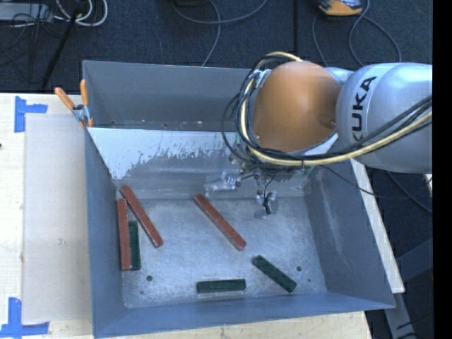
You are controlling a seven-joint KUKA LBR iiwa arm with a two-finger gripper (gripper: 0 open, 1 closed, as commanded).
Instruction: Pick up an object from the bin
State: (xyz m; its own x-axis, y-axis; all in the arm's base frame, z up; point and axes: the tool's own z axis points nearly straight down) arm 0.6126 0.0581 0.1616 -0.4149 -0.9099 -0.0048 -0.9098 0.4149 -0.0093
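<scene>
Though the arm (385, 111) reads KUKA, whether its tool (265, 200) near the brown stick (220, 222) is open is unclear.

Single camera, high above bin (162, 104), looking down, tilted slightly toward far wall. Whole bin in frame, moderately close; arm (381, 111) enters from right edge.

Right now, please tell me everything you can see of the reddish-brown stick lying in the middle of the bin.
The reddish-brown stick is a long, narrow, flat bar with straight edges, perhaps wood or plastic, and looks whole. It lies flat on the bin floor, slanting from upper left to lower right in the view. It touches only the floor; the pincer hangs to the right of its upper half, apart from it.
</scene>
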